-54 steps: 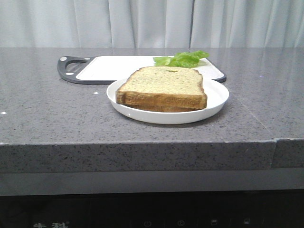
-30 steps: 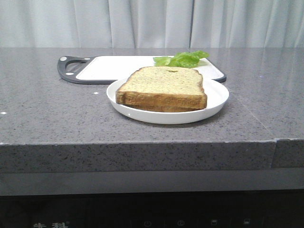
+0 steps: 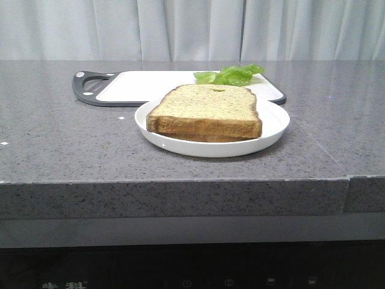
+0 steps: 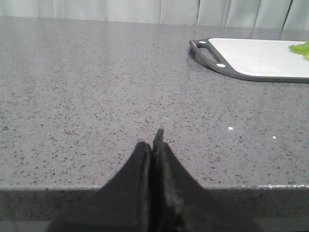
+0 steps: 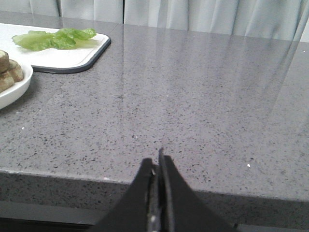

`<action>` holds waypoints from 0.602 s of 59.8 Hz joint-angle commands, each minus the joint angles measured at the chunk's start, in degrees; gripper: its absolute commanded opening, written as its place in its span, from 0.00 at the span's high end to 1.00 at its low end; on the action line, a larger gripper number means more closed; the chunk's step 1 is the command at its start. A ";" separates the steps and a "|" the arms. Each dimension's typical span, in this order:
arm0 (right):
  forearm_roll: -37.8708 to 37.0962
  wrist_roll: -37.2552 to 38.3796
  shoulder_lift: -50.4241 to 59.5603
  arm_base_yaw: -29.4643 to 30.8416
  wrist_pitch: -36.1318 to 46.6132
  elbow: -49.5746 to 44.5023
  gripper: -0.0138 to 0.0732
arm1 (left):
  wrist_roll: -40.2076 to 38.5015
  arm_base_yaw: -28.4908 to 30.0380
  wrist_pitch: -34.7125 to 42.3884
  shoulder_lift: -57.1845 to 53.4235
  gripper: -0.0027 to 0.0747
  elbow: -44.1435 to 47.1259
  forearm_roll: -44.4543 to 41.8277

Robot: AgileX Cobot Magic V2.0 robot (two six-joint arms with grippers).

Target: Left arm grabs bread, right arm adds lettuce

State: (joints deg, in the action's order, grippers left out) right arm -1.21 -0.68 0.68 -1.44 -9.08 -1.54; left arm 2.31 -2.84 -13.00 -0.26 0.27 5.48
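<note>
Nothing has moved since earlier. Left end effector (image 4: pixel 155 145) is clenched, empty, over the surface (image 3: pixel 54 138) edge. Bread (image 3: pixel 206 111) lies on the plate (image 3: pixel 274 123), lettuce (image 3: pixel 231 74) on the cutting board (image 3: pixel 141 86) behind. Right end effector (image 5: pixel 157 166) is likewise clenched.

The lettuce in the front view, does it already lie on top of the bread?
No, the lettuce lies on the white cutting board behind the plate, and the bread has a bare top.
</note>
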 commanded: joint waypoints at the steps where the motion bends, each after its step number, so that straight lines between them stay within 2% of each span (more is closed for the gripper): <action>1: -0.52 -0.52 0.99 0.25 4.33 0.20 0.91 | -0.52 0.02 4.54 -1.04 0.99 0.25 0.31; 23: -0.52 -0.52 0.99 0.25 4.33 0.20 0.91 | -0.52 0.02 5.94 -1.04 0.99 0.25 0.31; 36: 0.09 -0.41 0.99 0.25 5.42 0.20 0.91 | -0.52 0.02 11.23 -1.04 0.99 -0.17 1.39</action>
State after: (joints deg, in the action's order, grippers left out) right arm -1.21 -0.68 0.68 -1.44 -9.08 -1.54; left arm 2.31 -2.84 -9.78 -0.26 0.27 5.89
